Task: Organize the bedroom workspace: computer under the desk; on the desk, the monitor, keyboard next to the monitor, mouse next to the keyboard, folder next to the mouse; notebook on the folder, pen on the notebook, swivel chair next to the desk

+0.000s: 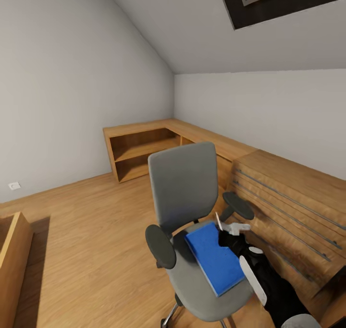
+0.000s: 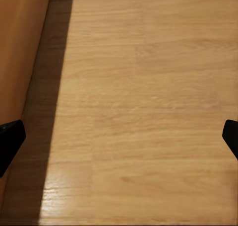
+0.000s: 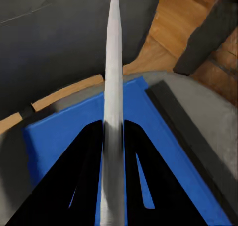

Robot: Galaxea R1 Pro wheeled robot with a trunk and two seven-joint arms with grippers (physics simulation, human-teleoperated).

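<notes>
Blue folder (image 1: 215,264) is shown lying on the swivel chair (image 1: 192,222) seat. A white pen (image 3: 113,112) is pinched by the right gripper (image 1: 226,229) above it; the left gripper (image 2: 119,136) is spread over bare floor (image 2: 148,87). The pen is best kept clamped and carried level.

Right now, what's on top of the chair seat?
A blue folder lies flat on the swivel chair seat. The right claw hangs over its far edge, shut on a thin white pen. Whatever sits under the folder is covered.
</notes>
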